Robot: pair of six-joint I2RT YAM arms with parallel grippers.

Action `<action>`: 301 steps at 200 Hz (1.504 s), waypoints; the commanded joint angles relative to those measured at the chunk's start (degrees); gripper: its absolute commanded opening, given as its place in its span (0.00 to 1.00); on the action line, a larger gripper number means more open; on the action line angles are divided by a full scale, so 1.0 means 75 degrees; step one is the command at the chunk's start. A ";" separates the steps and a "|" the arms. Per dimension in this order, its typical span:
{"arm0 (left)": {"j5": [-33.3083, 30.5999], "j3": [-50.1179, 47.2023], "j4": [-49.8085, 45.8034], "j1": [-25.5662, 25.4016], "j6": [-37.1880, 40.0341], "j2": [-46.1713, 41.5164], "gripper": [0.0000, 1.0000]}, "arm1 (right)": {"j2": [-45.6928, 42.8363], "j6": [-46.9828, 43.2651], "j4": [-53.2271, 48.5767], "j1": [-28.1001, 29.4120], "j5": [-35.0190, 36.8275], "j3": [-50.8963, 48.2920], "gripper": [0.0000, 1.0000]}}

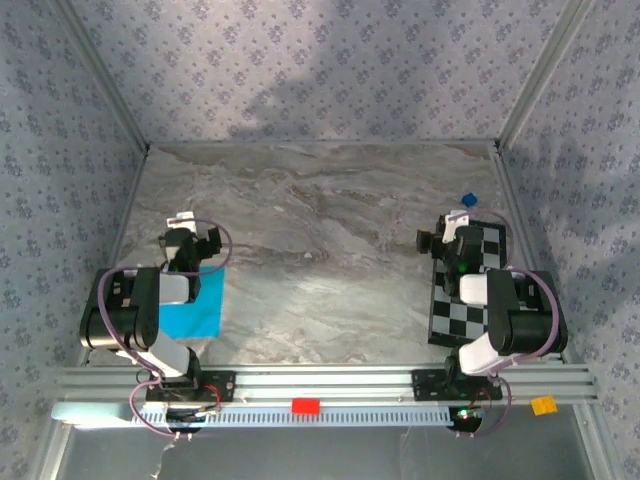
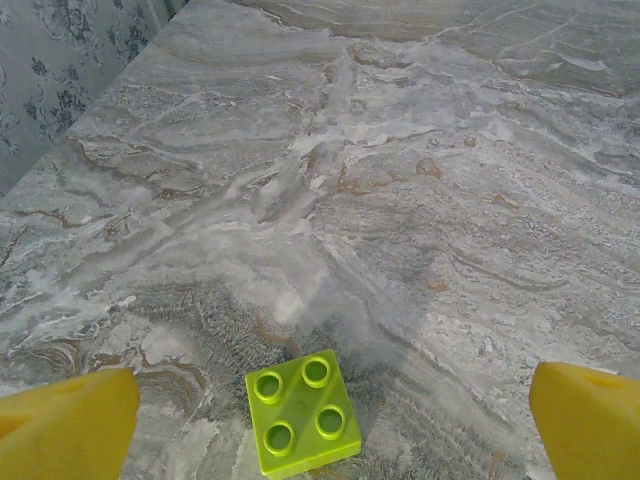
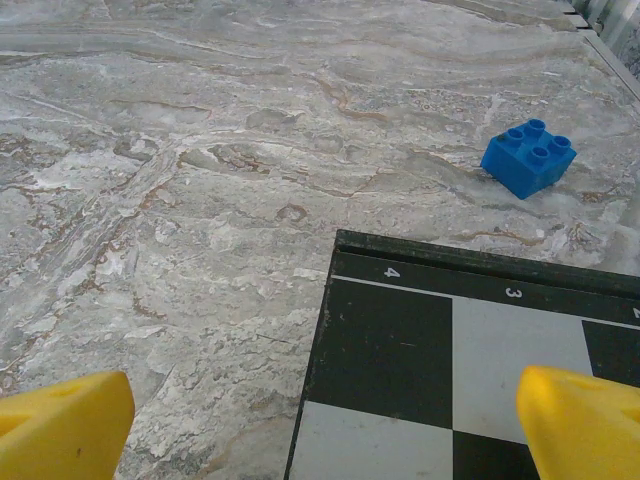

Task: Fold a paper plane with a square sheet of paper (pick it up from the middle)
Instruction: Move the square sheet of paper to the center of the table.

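Two grippers stood wide open with nothing between their fingers. The left gripper (image 1: 193,232) hung at mid-left of the top view and the right gripper (image 1: 445,232) at mid-right. In each wrist view the yellow fingers (image 2: 65,425) (image 3: 60,420) sat far apart in the bottom corners.

The paper (image 1: 205,310) lay flat on the table (image 1: 320,220) at lower left of the top view, partly under the left arm and closer to that arm's base than its gripper was. It looked unfolded, though the arm hid part of it. No plane was made, so the task seemed to be at its very start, with the pick-up not yet begun.

The next move likely called for the left gripper to draw back over the sheet, drop onto its middle and pinch up a ridge. Thin paper lying flat gives fingers little to catch, so a light, careful pinch would matter.

A green brick (image 2: 303,412) lay at the bottom centre of the left wrist view, between the fingers and low in the frame. It could get caught if that gripper went straight down. A checkered board (image 1: 470,290) lay under the right arm, at lower right of the right wrist view, with a blue brick (image 3: 528,157) just beyond its far edge. Neither was near the paper. The middle of the table offered bare room for folding.
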 commanded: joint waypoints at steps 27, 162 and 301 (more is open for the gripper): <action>0.0152 0.0102 0.0227 -0.0031 0.0095 -0.0055 1.00 | 0.0036 0.0063 0.0057 -0.0014 -0.0059 0.0164 1.00; 0.0178 0.0090 0.0260 -0.0030 0.0115 -0.0064 1.00 | 0.0031 0.0040 0.0090 0.0023 0.0024 0.0140 1.00; -0.0298 0.1733 -0.5783 -0.0054 -0.1971 -0.2668 1.00 | -0.2302 0.0689 -0.4649 0.0410 -0.0888 0.1712 0.99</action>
